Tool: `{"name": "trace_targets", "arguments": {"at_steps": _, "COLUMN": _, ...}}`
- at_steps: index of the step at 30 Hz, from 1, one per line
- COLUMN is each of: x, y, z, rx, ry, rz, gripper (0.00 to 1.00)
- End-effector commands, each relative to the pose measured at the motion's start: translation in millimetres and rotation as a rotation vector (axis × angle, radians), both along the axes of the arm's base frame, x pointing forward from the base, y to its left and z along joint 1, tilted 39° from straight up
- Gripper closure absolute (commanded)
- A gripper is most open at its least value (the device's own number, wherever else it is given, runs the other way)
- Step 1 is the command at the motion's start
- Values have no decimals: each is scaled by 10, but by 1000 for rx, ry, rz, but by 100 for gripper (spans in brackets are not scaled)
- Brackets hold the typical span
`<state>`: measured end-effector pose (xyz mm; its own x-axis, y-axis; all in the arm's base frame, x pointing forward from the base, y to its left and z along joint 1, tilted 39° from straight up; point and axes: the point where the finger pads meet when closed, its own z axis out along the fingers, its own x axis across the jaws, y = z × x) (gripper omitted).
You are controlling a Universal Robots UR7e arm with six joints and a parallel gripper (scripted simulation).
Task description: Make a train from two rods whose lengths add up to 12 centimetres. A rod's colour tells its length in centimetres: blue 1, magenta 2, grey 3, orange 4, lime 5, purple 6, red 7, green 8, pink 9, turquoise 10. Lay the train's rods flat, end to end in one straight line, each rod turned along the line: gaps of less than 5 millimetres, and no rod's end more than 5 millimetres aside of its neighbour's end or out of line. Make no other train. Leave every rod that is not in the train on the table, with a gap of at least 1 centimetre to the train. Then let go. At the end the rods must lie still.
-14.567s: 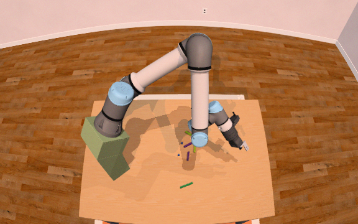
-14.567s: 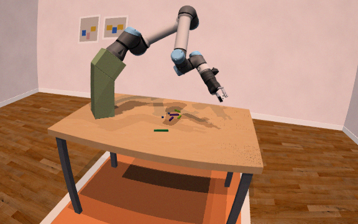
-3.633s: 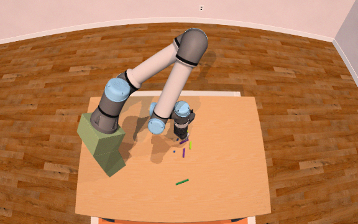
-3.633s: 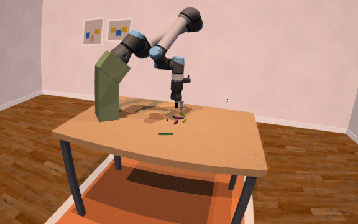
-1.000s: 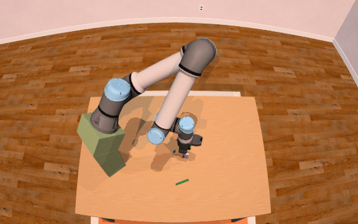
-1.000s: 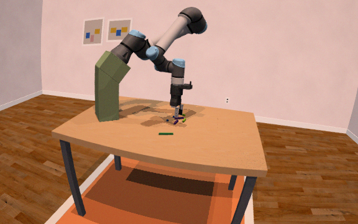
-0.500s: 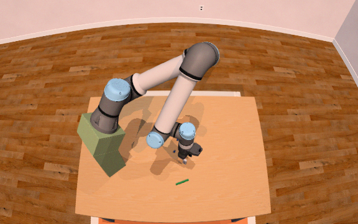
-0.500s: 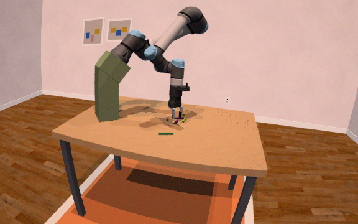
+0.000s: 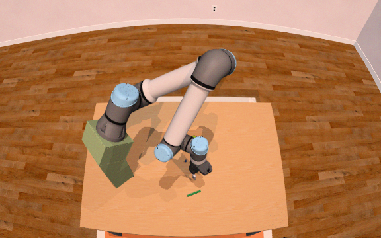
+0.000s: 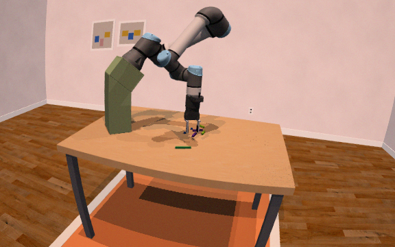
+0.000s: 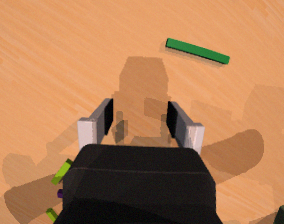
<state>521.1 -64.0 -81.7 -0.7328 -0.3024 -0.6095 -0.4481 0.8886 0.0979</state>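
Observation:
My gripper (image 9: pixel 194 176) (image 10: pixel 193 132) (image 11: pixel 140 111) is open and empty, low over the table beside the rod group. A green rod (image 9: pixel 194 194) (image 10: pixel 183 147) (image 11: pixel 197 51) lies flat and alone, nearer the front edge than the gripper. A purple rod (image 10: pixel 194 134) lies close by the fingers in the exterior view, and another purple rod (image 10: pixel 201 130) lies behind it. Two lime rods lie right of the gripper: one lime rod (image 10: pixel 203 132) (image 11: pixel 62 172) and a farther lime rod (image 10: pixel 201 126). A small blue rod (image 9: pixel 185 160) lies left of the gripper. The gripper body hides much of the group in the wrist view.
The wooden table (image 9: pixel 243 198) (image 10: pixel 245 158) carries the green arm pedestal (image 9: pixel 108 145) (image 10: pixel 118 103) at its left. The arm hides part of the table in the top view. Shadows of the arm fall around the rods.

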Motion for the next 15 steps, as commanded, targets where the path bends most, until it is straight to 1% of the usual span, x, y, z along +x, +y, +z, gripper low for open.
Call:
{"name": "trace_targets", "arguments": {"at_steps": 1, "x": -30, "y": -143, "z": -70, "rx": 87, "ry": 54, "rz": -132, "gripper": 0}}
{"name": "trace_targets", "arguments": {"at_steps": 2, "x": -37, "y": -164, "z": -82, "rx": 101, "ry": 63, "rz": -153, "gripper": 0}}
{"name": "trace_targets", "arguments": {"at_steps": 4, "x": -37, "y": -164, "z": -82, "rx": 101, "ry": 63, "rz": -153, "gripper": 0}}
{"name": "trace_targets", "arguments": {"at_steps": 8, "x": -74, "y": -275, "z": -143, "rx": 174, "ry": 109, "rz": -262, "gripper": 0}}
{"name": "trace_targets", "arguments": {"at_steps": 15, "x": -120, "y": -393, "z": -211, "rx": 257, "ry": 160, "rz": -385, "gripper": 0}}
